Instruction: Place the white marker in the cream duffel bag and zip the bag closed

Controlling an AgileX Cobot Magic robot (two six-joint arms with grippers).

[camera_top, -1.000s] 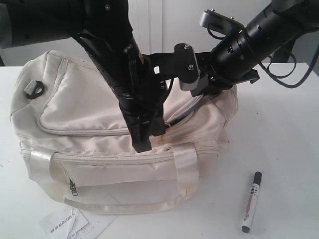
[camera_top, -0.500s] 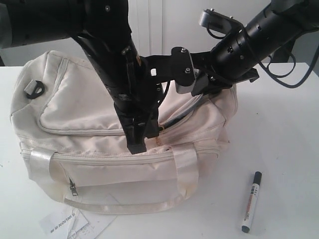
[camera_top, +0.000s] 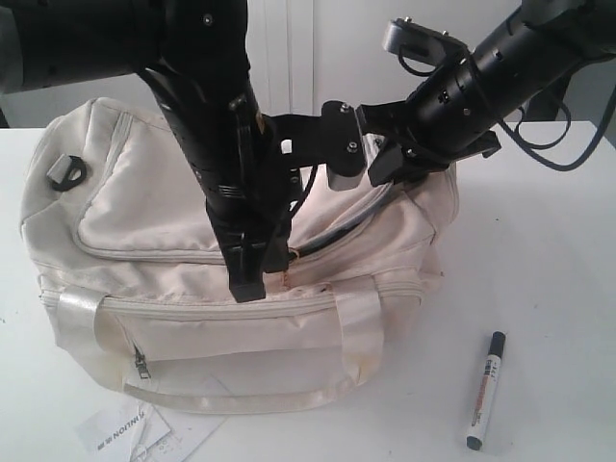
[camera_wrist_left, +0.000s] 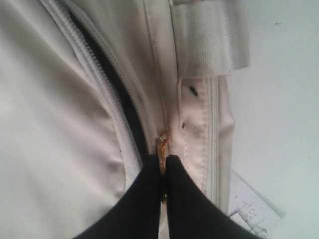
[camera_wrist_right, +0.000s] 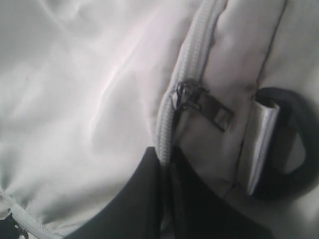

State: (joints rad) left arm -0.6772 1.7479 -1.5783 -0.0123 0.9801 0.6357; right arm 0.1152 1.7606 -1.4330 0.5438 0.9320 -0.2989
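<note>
White marker (camera_top: 485, 390) is lying unbagged on desk (camera_top: 558, 289); left pincer (camera_wrist_left: 163, 163) is pinching cream duffel bag's (camera_top: 144, 221) zip pull (camera_wrist_left: 162, 144), right pincer (camera_wrist_right: 167, 162) clamping zip tape (camera_wrist_right: 188, 74).

Marker (camera_top: 485, 390) right of bag (camera_top: 144, 212)

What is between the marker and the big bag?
Nothing but bare table lies between the white marker and the cream duffel bag, shown in the exterior view.
</note>
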